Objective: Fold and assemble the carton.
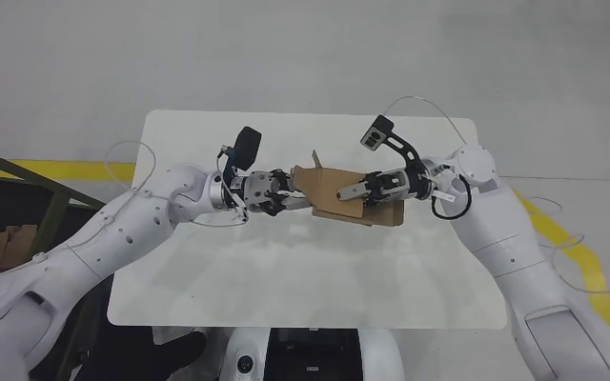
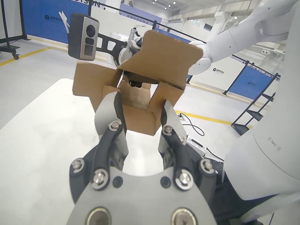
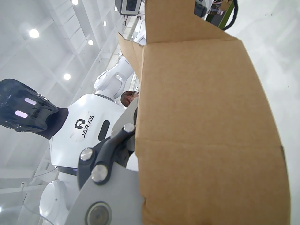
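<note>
You have the cardboard carton (image 1: 381, 213) over the middle of the white table (image 1: 286, 276), a little toward the far half and well apart from every edge. The widest stretch of tabletop lies between it and the near edge. Both arms come in from the two sides, forearms angled inward, so they meet end to end with the carton between them. Your left gripper (image 1: 282, 198) faces the carton's open end. In the left wrist view its jaws are partly open, one finger (image 2: 110, 108) on each side of that open end, fingertips just at the cardboard — whether they press on it you cannot tell. One flap (image 2: 168, 54) slants up over the opening, and another flap (image 2: 91, 78) juts out sideways. In the top view a flap corner (image 1: 315, 157) points toward the far edge. Your right gripper (image 1: 348, 190) pinches a carton wall — one finger (image 3: 131, 118) lies flat against the brown panel (image 3: 206, 118), and a dark fingertip (image 2: 136, 83) shows inside the box. The carton's underside is clear of the tabletop.
</note>
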Motion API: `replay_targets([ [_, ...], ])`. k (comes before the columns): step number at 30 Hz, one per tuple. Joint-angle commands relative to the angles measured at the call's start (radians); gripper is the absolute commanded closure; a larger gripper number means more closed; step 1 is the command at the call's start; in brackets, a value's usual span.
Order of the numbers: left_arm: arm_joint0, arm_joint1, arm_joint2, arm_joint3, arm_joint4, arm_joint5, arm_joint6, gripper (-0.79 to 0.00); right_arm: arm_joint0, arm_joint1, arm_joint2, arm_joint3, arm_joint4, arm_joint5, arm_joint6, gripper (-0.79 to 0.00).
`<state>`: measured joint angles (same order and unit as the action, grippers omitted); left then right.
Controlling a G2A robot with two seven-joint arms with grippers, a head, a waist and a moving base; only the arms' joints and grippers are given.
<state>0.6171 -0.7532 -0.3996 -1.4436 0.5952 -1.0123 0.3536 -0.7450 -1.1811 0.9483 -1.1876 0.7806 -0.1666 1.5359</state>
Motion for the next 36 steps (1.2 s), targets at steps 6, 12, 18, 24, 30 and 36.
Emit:
replay_targets([
  [6,0.032,-0.01,-0.053,-0.003,0.027,0.035,-0.028,-0.302,0.002,-0.002,-0.003,0.004,0.002,0.002,0.0,0.0],
  [12,0.067,-0.012,-0.098,-0.034,0.056,0.053,-0.054,-0.314,0.002,-0.003,-0.002,0.006,0.003,-0.001,0.0,0.0],
  [18,0.101,-0.013,-0.141,-0.066,0.075,0.066,-0.078,-0.314,0.002,-0.003,-0.004,0.008,0.003,0.001,0.0,0.0],
  [24,0.133,-0.015,-0.184,-0.091,0.099,0.083,-0.1,-0.317,0.003,-0.004,-0.004,0.012,0.003,-0.001,0.0,0.0],
  [30,0.164,-0.018,-0.221,-0.111,0.111,0.085,-0.118,-0.317,0.003,-0.005,-0.004,0.014,0.003,-0.002,0.0,0.0],
  [36,0.191,-0.02,-0.266,-0.092,0.072,0.099,-0.127,-0.311,0.003,-0.005,0.0,0.018,0.005,-0.004,0.0,0.0],
])
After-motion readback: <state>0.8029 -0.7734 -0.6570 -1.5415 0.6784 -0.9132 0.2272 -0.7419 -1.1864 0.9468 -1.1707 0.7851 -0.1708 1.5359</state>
